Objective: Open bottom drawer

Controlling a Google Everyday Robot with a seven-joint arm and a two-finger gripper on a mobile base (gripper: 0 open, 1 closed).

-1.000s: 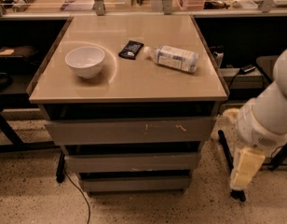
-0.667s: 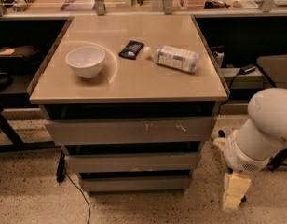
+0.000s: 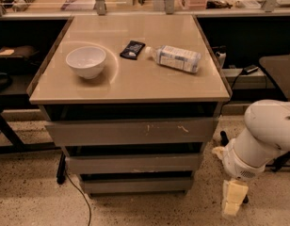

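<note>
The narrow grey flat-fronted bottom drawer (image 3: pixel 137 185) is seen at the foot of the cabinet, just above the speckled terrazzo floor (image 3: pixel 32 197). It is the lowest and slimmest of three stacked fronts. Its face is plain, matte and unmarked, with no handle, and a dark shadowed gap is seen along its upper edge. Its front is set back a little behind the mid-width grey drawer front (image 3: pixel 134 164) directly above it. Above that, the widest grey drawer front (image 3: pixel 131 132) is marked with pale scratches.

The smooth, glossy tan tabletop (image 3: pixel 131 81) is square with a thin raised rim. On it a round white ceramic bowl (image 3: pixel 86 61) is placed at the left. A small black rectangular packet (image 3: pixel 132 50) is laid near the middle. Just beside the packet, a clear plastic bottle with a pale label (image 3: pixel 176 58) is laid on its side.

The pale yellowish blocky gripper (image 3: pixel 233 197) is held low, right of the cabinet and apart from it, pointed down at the floor, at about the level of the bottom drawer. It is carried by a rounded, glossy white robot arm (image 3: pixel 265 133). Whether the gripper is parted or closed cannot be told. A thin black cable (image 3: pixel 82 199) is trailed across the floor at the left.
</note>
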